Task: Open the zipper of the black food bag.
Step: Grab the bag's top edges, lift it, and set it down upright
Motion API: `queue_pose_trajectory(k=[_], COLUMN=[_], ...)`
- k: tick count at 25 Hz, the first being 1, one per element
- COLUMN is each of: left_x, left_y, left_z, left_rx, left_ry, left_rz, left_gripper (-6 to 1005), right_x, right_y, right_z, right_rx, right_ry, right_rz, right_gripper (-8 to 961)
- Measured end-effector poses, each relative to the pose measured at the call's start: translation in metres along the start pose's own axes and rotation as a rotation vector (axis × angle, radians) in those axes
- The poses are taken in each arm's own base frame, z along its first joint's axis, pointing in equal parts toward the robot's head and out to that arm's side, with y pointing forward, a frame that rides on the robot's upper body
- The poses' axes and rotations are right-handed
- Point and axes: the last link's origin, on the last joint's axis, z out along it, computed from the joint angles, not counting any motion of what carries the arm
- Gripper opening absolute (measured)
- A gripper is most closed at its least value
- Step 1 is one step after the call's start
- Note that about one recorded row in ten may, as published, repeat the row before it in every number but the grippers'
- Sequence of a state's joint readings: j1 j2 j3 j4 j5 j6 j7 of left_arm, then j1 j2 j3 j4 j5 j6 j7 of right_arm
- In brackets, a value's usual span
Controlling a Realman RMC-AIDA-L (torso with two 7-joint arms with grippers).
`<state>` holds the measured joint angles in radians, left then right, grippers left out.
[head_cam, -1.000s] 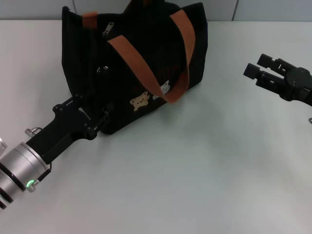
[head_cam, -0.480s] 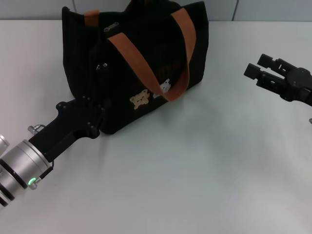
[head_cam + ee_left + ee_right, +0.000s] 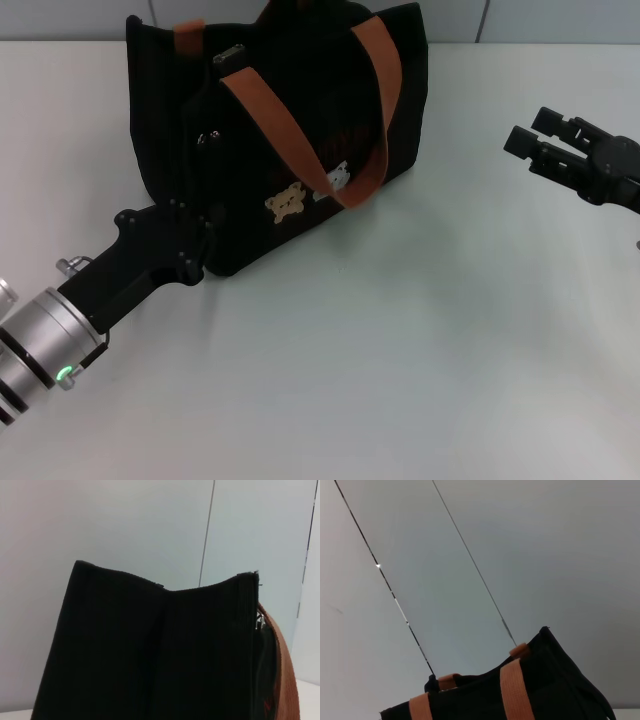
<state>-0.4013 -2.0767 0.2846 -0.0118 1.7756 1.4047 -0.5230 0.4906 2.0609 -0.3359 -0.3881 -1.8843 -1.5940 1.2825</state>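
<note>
The black food bag [image 3: 300,130] stands upright at the table's far middle, with brown-orange handles [image 3: 280,130] and a bear patch [image 3: 287,205] facing me. Its zipper runs along the top, and the silver pull tab [image 3: 228,55] lies near the left end. My left gripper [image 3: 190,245] is closed on the bag's near-left bottom corner. The left wrist view shows the bag's black end panel [image 3: 150,655] close up, with a strap [image 3: 285,680] beside it. My right gripper [image 3: 527,130] hovers open, well right of the bag and holding nothing. The bag [image 3: 560,695] also appears in the right wrist view.
The white table [image 3: 400,350] spreads out in front of the bag and to its right. A grey panelled wall [image 3: 520,20] stands behind the bag. A small silver piece [image 3: 205,137] hangs on the bag's left end.
My left gripper has closed on the bag's end. The bag's left top edge has shifted slightly. The right gripper has edged a few pixels to the right.
</note>
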Motion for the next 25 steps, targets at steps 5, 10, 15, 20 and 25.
queue_pose_trajectory(k=[5,10,15,20,25], left_x=[0.001,0.001,0.015,0.036,0.075], left_y=[0.0,-0.001,-0.01,-0.025,-0.048], left_z=[-0.001,-0.002,-0.018,-0.039,-0.064], left_rx=[-0.004,-0.009,-0.034,-0.075,-0.155], left_ry=[0.003,0.003,0.058,0.101,0.106], left_rz=[0.005,0.011,0.066,0.118,0.233], left_gripper=[113,112,110,111,110], right_x=[0.0,0.0,0.0,-0.001,-0.002], right_y=[0.0,0.0,-0.001,0.0,0.0], right_z=[0.0,0.0,0.0,0.0,0.001], right_rx=[0.001,0.004,0.005,0.001,0.002], right_ry=[0.0,0.0,0.001,-0.005,-0.011], right_rz=[0.0,0.0,0.0,0.0,0.0], right_gripper=[827,827,827,827,827])
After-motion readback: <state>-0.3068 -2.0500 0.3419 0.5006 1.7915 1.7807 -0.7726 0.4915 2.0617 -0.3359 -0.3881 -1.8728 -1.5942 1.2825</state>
